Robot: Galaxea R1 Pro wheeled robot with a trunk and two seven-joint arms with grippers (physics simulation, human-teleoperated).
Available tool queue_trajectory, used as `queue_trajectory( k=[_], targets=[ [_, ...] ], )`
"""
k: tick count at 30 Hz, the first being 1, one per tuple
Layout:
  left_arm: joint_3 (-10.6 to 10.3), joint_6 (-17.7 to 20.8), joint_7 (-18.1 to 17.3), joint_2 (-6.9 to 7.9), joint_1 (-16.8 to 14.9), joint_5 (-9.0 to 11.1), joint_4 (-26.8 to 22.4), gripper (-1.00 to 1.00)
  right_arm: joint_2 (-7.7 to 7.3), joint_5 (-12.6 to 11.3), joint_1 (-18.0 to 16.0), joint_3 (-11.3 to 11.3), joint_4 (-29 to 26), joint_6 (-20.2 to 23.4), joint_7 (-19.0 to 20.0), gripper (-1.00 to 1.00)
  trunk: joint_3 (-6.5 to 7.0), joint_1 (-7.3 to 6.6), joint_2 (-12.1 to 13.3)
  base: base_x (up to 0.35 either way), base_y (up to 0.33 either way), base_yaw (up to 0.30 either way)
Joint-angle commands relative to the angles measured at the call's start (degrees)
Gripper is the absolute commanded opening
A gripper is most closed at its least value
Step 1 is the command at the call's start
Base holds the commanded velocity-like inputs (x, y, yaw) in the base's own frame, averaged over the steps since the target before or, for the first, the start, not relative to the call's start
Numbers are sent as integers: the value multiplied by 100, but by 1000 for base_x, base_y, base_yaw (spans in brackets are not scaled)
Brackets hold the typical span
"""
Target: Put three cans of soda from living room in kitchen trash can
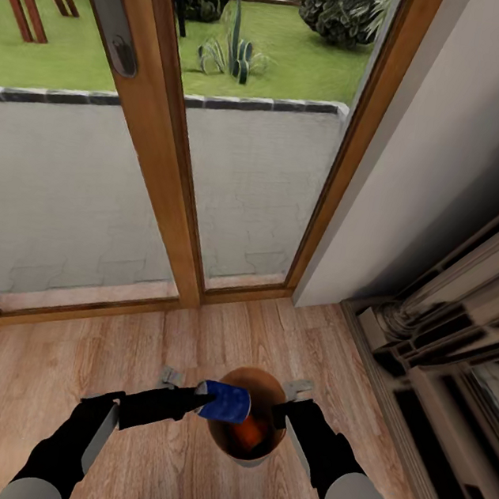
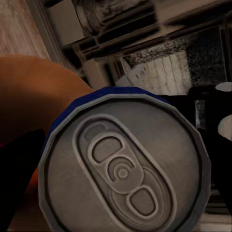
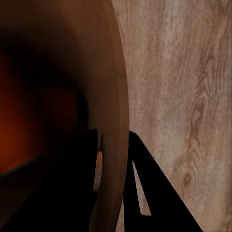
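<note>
Glossy copper-brown lines the inside of the trash can, a small round tapered bin held by the right gripper above light wood plank flooring just in front of the robot; its outer wall is pale grey, seen as a thin crescent at the near rim; down inside it lies an orange soda can, a warm smear of colour against the dark interior. Blue and cylindrical, the third soda can lies on its side over the bin's left rim, its dull grey metal lid facing the left gripper; in the left wrist view that lid looms large, with a raised oval pull tab and a bevelled edge, a band of blue wall showing behind it; one black finger sits against the can's side, so the left fingers are pinching the blue can between them. The right gripper straddles the bin's opposite rim; in the right wrist view one dark finger lies outside the wall over the grainy wood, the other inside in shadow, the smooth curved wall between them; the fingers press on that rim from both sides. Beyond the bin stand wood-framed glass doors giving onto grey paving and grass; a plain white wall rises to the right, beside dark moulded cabinetry.
</note>
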Motion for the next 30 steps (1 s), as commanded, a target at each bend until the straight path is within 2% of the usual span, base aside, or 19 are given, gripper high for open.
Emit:
queue_trajectory(
  k=[1, 11, 15, 20, 21, 23, 30],
  targets=[
    [-18, -7, 143, -2, 0, 5, 5, -100, 2, -63, -1, 8, -1, -6, 17, -100, 0, 0, 0, 0, 0, 0],
    [-244, -20, 855, -6, 1, 0, 36, -100, 31, -63, -1, 22, -1, -6, 0, -100, 0, 0, 0, 0, 0, 0],
    [-368, -21, 940, -25, 0, 0, 36, -100, 33, -63, 1, 22, -1, -6, 0, -100, 0, 0, 0, 0, 0, 0],
    [-418, -21, 1100, -138, -1, -2, 37, -100, 34, -63, 0, 22, -1, -6, 0, -100, 0, 0, 0, 0, 0, 0],
    [-422, -21, 1125, -150, 0, -2, 37, 100, 34, -63, 0, 22, -1, -6, 0, -100, 0, 0, 0, 0, 0, 0],
    [-490, -21, 1199, -206, 1, -1, 33, 100, 34, -63, 0, 22, -1, -6, 0, -100, 0, 0, 0, 0, 0, 0],
    [-607, -21, 1224, -225, 0, -1, 28, 100, 34, -63, 2, 22, -1, -6, 0, -100, 0, 0, 0, 0, 0, 0]
  ],
)
